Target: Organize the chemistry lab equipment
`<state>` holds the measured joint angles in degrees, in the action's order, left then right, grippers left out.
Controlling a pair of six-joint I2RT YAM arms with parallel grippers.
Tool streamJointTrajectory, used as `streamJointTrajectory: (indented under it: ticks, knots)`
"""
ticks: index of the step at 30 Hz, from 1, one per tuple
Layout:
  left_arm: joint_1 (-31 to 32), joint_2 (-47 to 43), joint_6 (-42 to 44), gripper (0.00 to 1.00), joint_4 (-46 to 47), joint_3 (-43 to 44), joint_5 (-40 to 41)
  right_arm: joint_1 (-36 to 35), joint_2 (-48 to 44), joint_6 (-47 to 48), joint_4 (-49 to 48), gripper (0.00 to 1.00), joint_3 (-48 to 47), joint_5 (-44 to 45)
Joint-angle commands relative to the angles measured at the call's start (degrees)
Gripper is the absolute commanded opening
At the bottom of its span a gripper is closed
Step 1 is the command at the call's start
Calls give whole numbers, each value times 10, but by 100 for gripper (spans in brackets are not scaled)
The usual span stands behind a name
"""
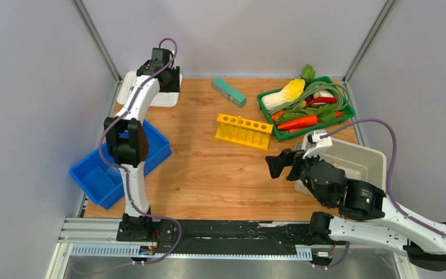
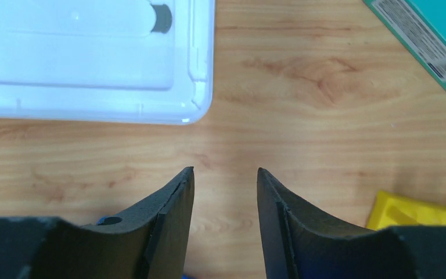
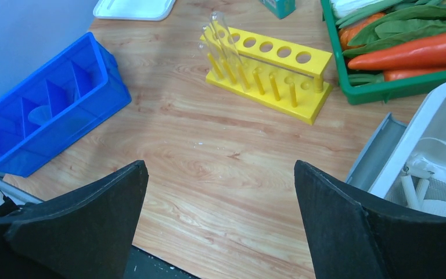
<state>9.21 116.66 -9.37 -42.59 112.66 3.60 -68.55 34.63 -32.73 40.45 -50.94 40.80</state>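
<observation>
Interval between picks; both grippers empty.
We find left gripper [image 2: 225, 171] parted above wooden counter [image 2: 325, 87] beside flat white plastic tray [image 2: 93, 64], right gripper [image 3: 220, 165] wide open; clear glass tubes stand in yellow holed rack [image 3: 279, 78]. Next, we judge: fetch another item.

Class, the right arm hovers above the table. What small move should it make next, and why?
Probably swing the right gripper toward the white bin and lower it over the small white pieces inside. It is wide open and empty, and the yellow rack holds more than one glass tube.
</observation>
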Motion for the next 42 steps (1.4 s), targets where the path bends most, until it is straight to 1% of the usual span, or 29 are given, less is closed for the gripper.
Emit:
streamJointTrajectory:
  ticks: [1,3,8,12,15,19,21,26,28,30,32,35,37,42]
  knots:
    - [-21,86,24,50,-17,107,-57,2,-13,21,-31,100,12,38]
    - [-21,117,29,49,-12,128,-62,2,-9,27,-40,100,12,50]
    - [-22,167,30,49,17,137,-52,2,25,59,-54,100,-8,62]
    - [-24,209,5,47,2,173,-65,1,44,61,-61,100,-12,59]
    - [-24,225,-16,46,5,179,-86,2,50,60,-70,100,-9,53]
    - [-26,235,-36,46,-10,179,-69,2,47,61,-73,100,-11,51]
    - [-25,234,-39,47,-3,167,-65,2,40,64,-72,100,-10,53]
    - [-24,210,-22,49,29,145,-111,2,23,72,-74,100,-3,64]
    - [-20,187,-13,50,59,121,-104,2,20,75,-77,100,-1,66]
    - [-20,177,-7,51,70,113,-71,2,20,80,-82,100,-2,66]
    - [-22,193,-7,52,52,142,-44,2,21,82,-85,100,-2,66]
    - [-23,225,-14,52,7,198,-38,2,19,85,-85,100,-3,67]
    - [-24,236,-21,52,-2,213,-38,1,15,86,-83,100,-2,68]
    - [-28,248,-45,53,-1,212,-38,1,6,90,-81,100,-4,75]
